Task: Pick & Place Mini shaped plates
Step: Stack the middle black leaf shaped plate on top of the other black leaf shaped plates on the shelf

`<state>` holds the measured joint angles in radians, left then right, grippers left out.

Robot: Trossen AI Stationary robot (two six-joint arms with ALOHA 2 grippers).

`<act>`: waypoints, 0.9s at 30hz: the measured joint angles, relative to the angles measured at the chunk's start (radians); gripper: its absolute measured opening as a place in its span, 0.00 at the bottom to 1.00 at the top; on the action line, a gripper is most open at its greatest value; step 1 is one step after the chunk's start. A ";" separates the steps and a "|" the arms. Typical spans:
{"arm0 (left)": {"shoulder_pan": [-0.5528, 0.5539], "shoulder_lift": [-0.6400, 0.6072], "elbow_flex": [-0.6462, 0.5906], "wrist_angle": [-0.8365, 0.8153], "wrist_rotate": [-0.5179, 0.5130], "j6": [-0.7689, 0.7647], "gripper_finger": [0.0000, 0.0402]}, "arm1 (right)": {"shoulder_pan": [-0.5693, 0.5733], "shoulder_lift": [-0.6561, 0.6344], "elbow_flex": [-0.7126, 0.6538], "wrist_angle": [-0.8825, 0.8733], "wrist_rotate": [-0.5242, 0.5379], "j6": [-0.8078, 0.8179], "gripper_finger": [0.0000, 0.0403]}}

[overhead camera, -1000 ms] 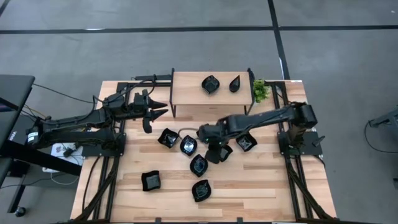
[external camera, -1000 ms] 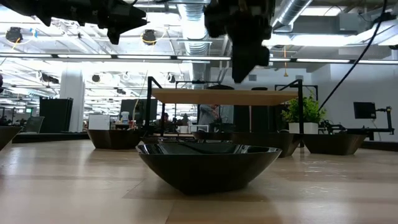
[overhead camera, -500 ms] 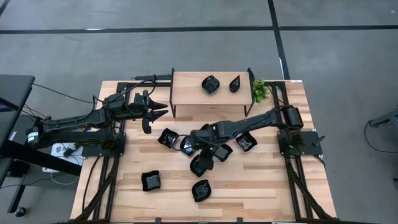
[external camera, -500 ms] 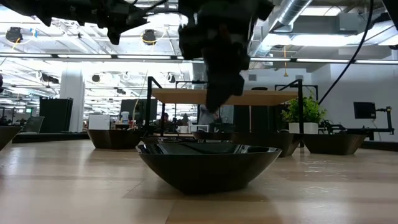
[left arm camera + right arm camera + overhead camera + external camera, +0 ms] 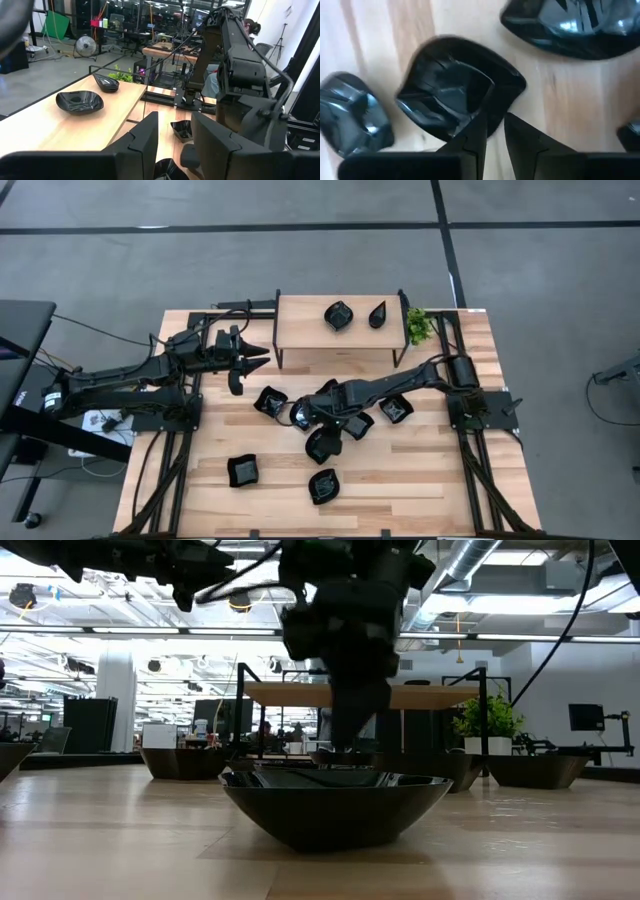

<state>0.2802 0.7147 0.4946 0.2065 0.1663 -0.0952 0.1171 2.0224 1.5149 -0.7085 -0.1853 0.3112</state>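
The right end effector (image 5: 305,416) is placed low over the middle of the wooden desk (image 5: 420,480), above the cluster of mini shaped plates. In the right wrist view its two fingers (image 5: 472,137) are seen with a narrow gap between them, and nothing is held in this gap. The finger tips are just at the edge of one glossy black plate (image 5: 457,97), which lies flat on the desk; whether this edge is touched cannot be told.

The left end effector (image 5: 262,354) is kept in the air beside the left end of the small raised shelf (image 5: 300,330). Its fingers (image 5: 145,142) are seen apart and no object is between them.

Two plates are on the shelf: a wavy-edged plate (image 5: 338,315) and a teardrop plate (image 5: 377,314) just beside it. The other plates are on the desk. One plate (image 5: 269,402) is near the right end effector, on its left side, and one plate (image 5: 396,408) lies under the right arm. Two more are well apart from the cluster, toward the front edge: a square plate (image 5: 243,471) and a leaf-like plate (image 5: 323,485). A small green plant (image 5: 418,326) stands at the right end of the shelf.
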 joint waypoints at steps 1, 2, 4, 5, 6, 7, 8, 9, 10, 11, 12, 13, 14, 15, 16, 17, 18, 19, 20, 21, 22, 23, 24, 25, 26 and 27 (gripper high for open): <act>0.000 0.000 0.000 -0.003 0.000 0.000 0.29 | 0.000 0.000 0.002 0.010 0.000 0.006 0.16; 0.000 -0.001 0.000 -0.005 0.000 0.000 0.29 | 0.000 0.000 0.003 0.005 -0.001 0.008 0.16; 0.000 -0.001 0.000 -0.004 0.000 0.000 0.29 | -0.001 0.003 0.002 -0.007 0.000 0.008 0.16; 0.000 -0.001 0.000 -0.004 0.000 0.000 0.29 | -0.002 0.004 0.002 -0.005 0.002 0.008 0.16; 0.000 -0.001 0.000 -0.004 0.000 0.001 0.29 | -0.002 0.005 0.002 -0.006 0.003 0.002 0.16; 0.000 -0.001 0.000 -0.004 0.000 0.001 0.29 | -0.002 0.005 0.002 -0.005 0.003 -0.003 0.16; 0.000 -0.001 0.000 -0.004 0.000 0.001 0.29 | -0.002 0.008 0.002 -0.002 0.003 -0.004 0.16; 0.000 -0.001 0.000 -0.004 0.000 0.001 0.29 | -0.002 0.012 0.002 -0.003 0.004 -0.004 0.16; 0.000 -0.001 0.000 -0.004 0.000 0.002 0.29 | -0.002 0.014 -0.004 -0.006 0.009 -0.004 0.16; 0.000 -0.001 0.000 -0.004 0.000 0.001 0.29 | -0.004 0.015 -0.010 -0.014 0.008 -0.004 0.16; 0.000 -0.001 0.000 -0.004 0.000 0.001 0.29 | -0.006 0.015 -0.014 -0.013 0.007 -0.004 0.16; 0.000 -0.001 0.000 -0.004 0.000 0.001 0.29 | -0.008 0.015 -0.015 -0.010 0.007 -0.003 0.16; 0.000 -0.001 0.000 -0.004 0.000 0.001 0.29 | -0.008 0.015 -0.014 -0.010 0.006 0.000 0.16; 0.000 -0.001 0.000 -0.004 0.000 0.001 0.29 | -0.008 0.015 -0.014 -0.011 0.006 0.001 0.16; 0.000 -0.001 0.000 -0.004 0.000 0.001 0.29 | -0.009 0.014 -0.015 -0.012 0.007 0.001 0.16; 0.000 -0.001 0.000 -0.004 0.000 0.001 0.29 | -0.009 0.014 -0.015 -0.012 0.007 0.001 0.16; 0.000 -0.001 0.000 -0.004 0.000 0.001 0.29 | -0.009 0.014 -0.015 -0.010 0.007 0.001 0.16; 0.000 -0.001 0.000 -0.004 0.000 0.001 0.29 | -0.009 0.013 -0.015 -0.007 0.007 0.001 0.16; 0.000 -0.001 0.000 -0.004 0.000 0.001 0.29 | -0.009 0.013 -0.015 -0.005 0.007 0.001 0.16; 0.000 -0.001 0.000 -0.004 0.000 0.001 0.29 | -0.009 0.013 -0.015 -0.003 0.007 0.001 0.16; 0.000 -0.001 0.000 -0.004 0.000 0.001 0.29 | -0.009 0.013 -0.015 0.000 0.008 0.000 0.16; 0.000 -0.001 0.000 -0.004 0.000 0.001 0.29 | -0.009 0.013 -0.015 0.004 0.010 -0.001 0.16; 0.000 -0.001 0.000 -0.004 0.000 0.001 0.29 | -0.009 0.013 -0.015 0.008 0.014 -0.003 0.16; 0.000 -0.001 0.000 -0.004 0.000 0.001 0.29 | -0.009 0.013 -0.015 0.010 0.015 -0.004 0.16; 0.000 -0.001 0.000 -0.004 0.000 0.001 0.29 | -0.011 0.013 -0.015 0.010 0.015 -0.004 0.16; 0.000 -0.001 0.000 -0.004 0.000 0.001 0.29 | -0.013 0.013 -0.015 0.011 0.011 -0.004 0.16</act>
<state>0.2802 0.7139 0.4942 0.2028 0.1661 -0.0940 0.1040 2.0354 1.4998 -0.6980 -0.1739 0.3069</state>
